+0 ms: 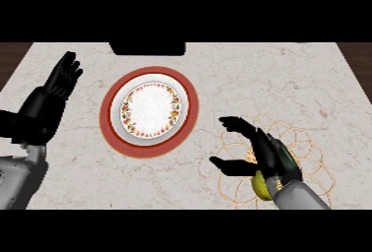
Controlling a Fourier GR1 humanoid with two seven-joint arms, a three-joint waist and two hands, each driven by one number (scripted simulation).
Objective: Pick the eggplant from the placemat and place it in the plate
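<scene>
A round plate (109, 114) with a red rim and a white, flower-patterned middle lies on the counter left of centre. To its right lies a placemat (309, 147) of thin gold loops. My right hand (265, 150) hovers over the placemat, open, its fingers pointing toward the plate and its thumb spread below. The eggplant (260, 187) shows only as a yellow-green end beside my right wrist; the hand and forearm hide the rest of it. I cannot tell whether the hand touches it. My left hand (51, 96) rests open at the left edge, fingers up.
A dark object (147, 48) sits at the counter's back edge, behind the plate. Bare marble counter (240, 74) lies between the plate and the placemat. Dark wood floor shows past the counter's far corners.
</scene>
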